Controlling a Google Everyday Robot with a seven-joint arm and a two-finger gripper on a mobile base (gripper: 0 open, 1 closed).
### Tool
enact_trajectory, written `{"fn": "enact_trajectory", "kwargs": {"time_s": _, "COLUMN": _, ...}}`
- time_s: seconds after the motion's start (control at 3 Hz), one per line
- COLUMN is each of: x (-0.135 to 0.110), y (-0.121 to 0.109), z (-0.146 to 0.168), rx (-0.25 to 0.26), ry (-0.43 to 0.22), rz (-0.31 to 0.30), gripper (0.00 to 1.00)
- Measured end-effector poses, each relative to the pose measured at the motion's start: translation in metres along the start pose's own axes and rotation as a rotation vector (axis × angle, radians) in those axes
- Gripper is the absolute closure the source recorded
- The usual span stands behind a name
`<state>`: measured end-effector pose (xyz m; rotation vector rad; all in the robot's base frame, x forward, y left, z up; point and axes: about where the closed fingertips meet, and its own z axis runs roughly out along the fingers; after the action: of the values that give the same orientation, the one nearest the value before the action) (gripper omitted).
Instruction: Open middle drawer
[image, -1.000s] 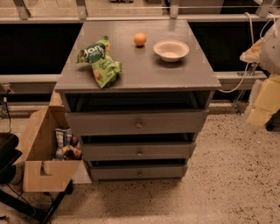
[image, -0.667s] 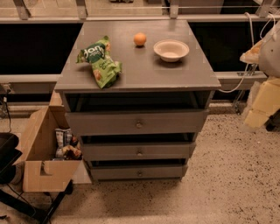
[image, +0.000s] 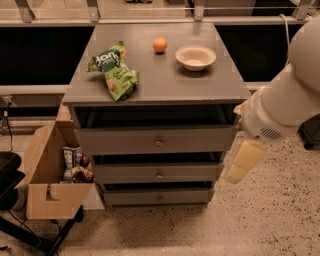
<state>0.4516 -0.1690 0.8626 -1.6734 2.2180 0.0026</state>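
Camera view: a grey cabinet stands centre frame. The middle drawer (image: 131, 173) lies between a taller front above and the lowest front below. It looks like stiff, fairly heavy wood. Its small round knob (image: 159, 175) is the only hold and probably slippery. The gripper (image: 246, 161) hangs at right, beside the cabinet. It is open.

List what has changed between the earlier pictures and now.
The arm swung in from the right edge, carrying the pincer leftward and down in the picture. It now sits by the right end of the middle drawer, short of its knob. Nothing was taken hold of or let go. The drawer did not shift; the chip bag, orange, bowl and cardboard box stayed put.
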Motion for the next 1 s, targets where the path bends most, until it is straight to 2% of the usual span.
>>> {"fn": "enact_trajectory", "kwargs": {"time_s": 0.67, "x": -0.020, "y": 0.036, "z": 0.136, "rx": -0.046, "ry": -0.063, "rz": 0.033, "gripper": 0.00}}
{"fn": "enact_trajectory", "kwargs": {"time_s": 1.0, "x": -0.033, "y": 0.050, "z": 0.192, "rx": -0.051, "ry": -0.036, "rz": 0.014, "gripper": 0.00}}
